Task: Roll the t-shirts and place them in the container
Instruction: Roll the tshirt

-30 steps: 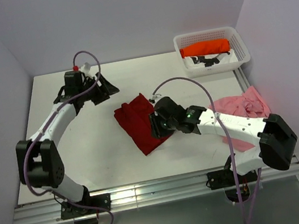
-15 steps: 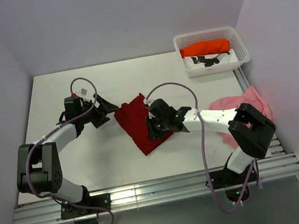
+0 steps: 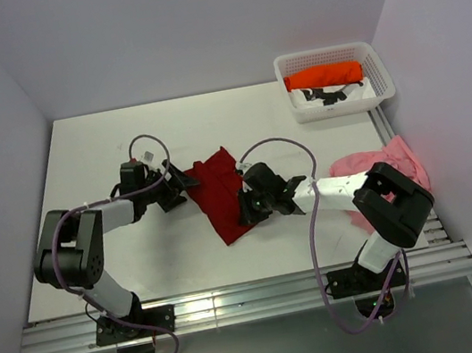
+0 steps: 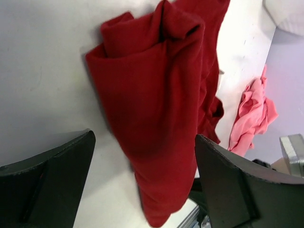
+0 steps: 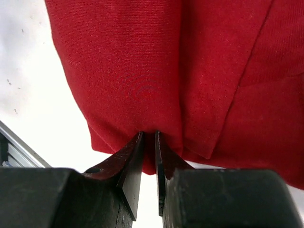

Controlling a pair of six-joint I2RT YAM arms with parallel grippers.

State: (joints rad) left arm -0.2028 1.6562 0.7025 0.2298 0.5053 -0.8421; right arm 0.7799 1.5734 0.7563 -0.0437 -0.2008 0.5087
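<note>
The dark red t-shirt lies crumpled and partly folded in the middle of the table. My left gripper is open at its left edge, low over the table. In the left wrist view the shirt lies ahead of and between the wide-open fingers. My right gripper is shut on the shirt's right edge; in the right wrist view the jaws pinch a fold of red cloth. The pink t-shirt lies bunched at the right. The orange-red t-shirt lies rolled in the basket.
The white mesh basket stands at the back right corner and also holds a white and black item. Pale walls stand at the back and both sides. The table's metal front rail runs along the near edge. The pink t-shirt also shows in the left wrist view.
My left arm has swung from the back of the table down to the red t-shirt's left edge. My right gripper has come down onto the shirt's right edge, its forearm lower.
</note>
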